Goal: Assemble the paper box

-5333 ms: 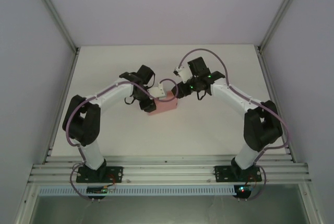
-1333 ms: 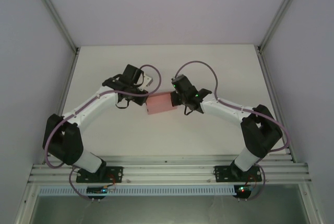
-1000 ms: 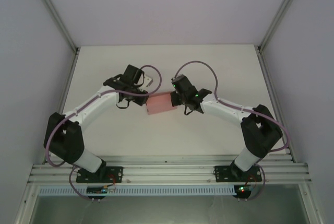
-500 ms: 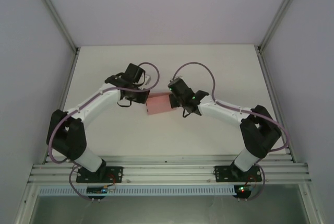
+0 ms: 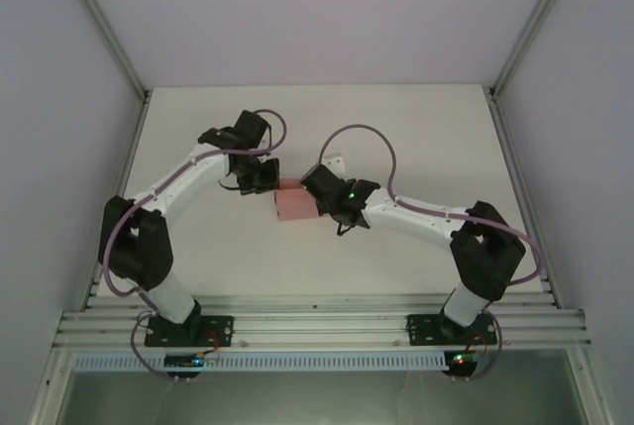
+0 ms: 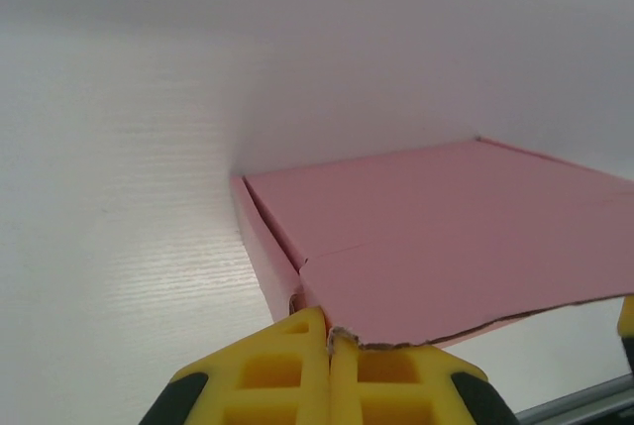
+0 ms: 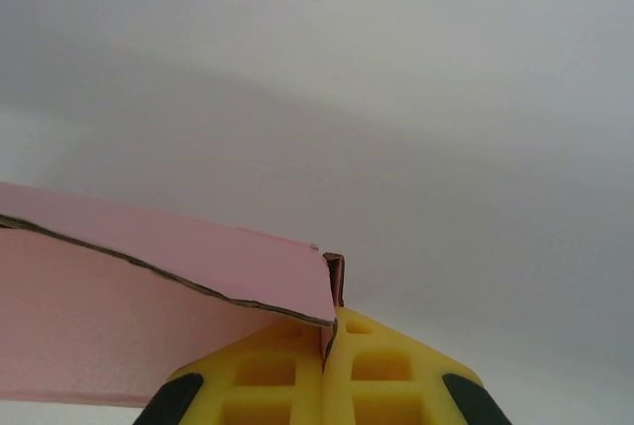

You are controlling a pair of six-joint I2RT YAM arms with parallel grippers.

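Box lies on the desk. Left end effector is clenched on the box's left edge, and right end effector is clenched on its right edge. You're mid-fold, I'd judge; next you need to press that right edge home without creasing the thin card.

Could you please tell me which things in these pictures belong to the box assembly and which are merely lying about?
Part of the job:
- paper box, pink
- left gripper, pinched shut on one edge of the box
- right gripper, pinched shut on another edge

Not part of it:
- white table
- aluminium rail at the near edge
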